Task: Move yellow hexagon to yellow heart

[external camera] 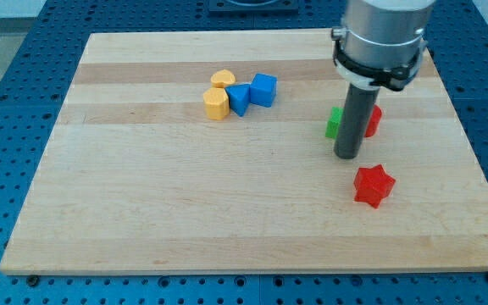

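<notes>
No claw is fitted; my tip (pixel 346 157) is parked well right of the yellow hexagon (pixel 216 104), clear of the yellow heart (pixel 222 80), so the blue blocks (pixel 251 94) risk being scattered by any approach from the right.

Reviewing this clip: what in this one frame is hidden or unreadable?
- Green block: camera view, mostly behind the rod; shape unreadable.
- Red block behind the rod: only its right part shows; shape unclear.
- Arm above the collar: cut off by the view's top.
- Yellow heart: partly covered by the yellow hexagon and a blue block.
- My tip shows, left of and above the red star.
</notes>
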Controlling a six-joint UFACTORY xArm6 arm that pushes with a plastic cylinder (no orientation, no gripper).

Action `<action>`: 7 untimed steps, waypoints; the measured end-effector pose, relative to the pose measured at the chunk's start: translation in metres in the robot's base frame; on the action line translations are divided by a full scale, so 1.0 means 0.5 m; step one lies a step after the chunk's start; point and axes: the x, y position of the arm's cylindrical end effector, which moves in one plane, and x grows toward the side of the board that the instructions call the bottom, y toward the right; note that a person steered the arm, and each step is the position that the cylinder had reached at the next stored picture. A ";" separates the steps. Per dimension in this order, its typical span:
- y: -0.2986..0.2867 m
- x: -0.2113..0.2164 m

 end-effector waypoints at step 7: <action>-0.049 -0.155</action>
